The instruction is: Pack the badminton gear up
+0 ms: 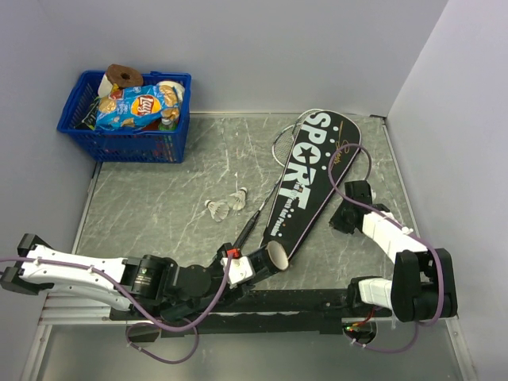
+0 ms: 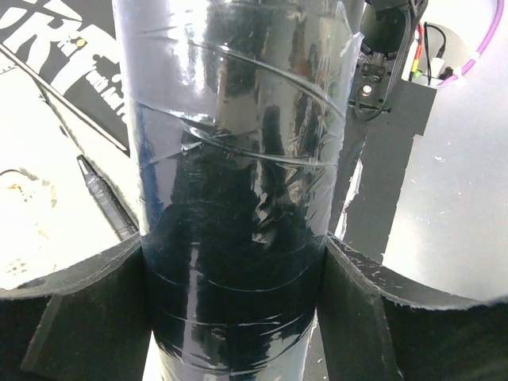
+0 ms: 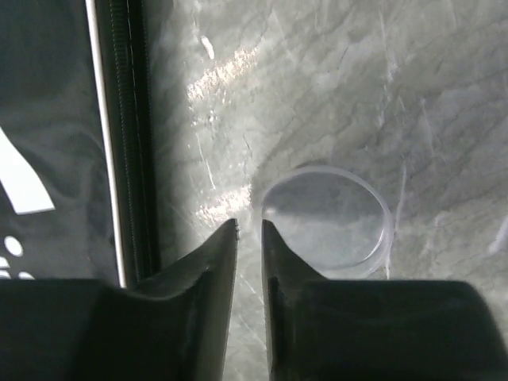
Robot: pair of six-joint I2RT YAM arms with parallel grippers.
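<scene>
**Tube in hand, lid and shuttlecocks waiting**

The left claw (image 2: 236,270) is clamped around the dark tube (image 2: 238,143), one finger on each side of it. It holds the tube high over the near edge of the table (image 1: 159,206), with the open end pointing towards the foot of the black bag (image 1: 313,175).

The right claw (image 3: 249,234) hangs just right of the bag's zipped edge. Its jaws are only a crack apart, with nothing between them. A clear round lid (image 3: 333,218) lies flat on the table right in front of its tips.

Two shuttlecocks (image 1: 218,209) sit loose on the table left of the bag, not yet in the tube. A racket (image 1: 248,228) lies with its handle beside the bag and its head at the bag's top. I cannot tell whether the head is inside.

The step in hand looks like filling and closing the tube. Next, the shuttlecocks probably need to go into the open end. The thin, flat lid gives the fingers little to catch, so the right claw would have to open wider and pinch it by the rim.
</scene>
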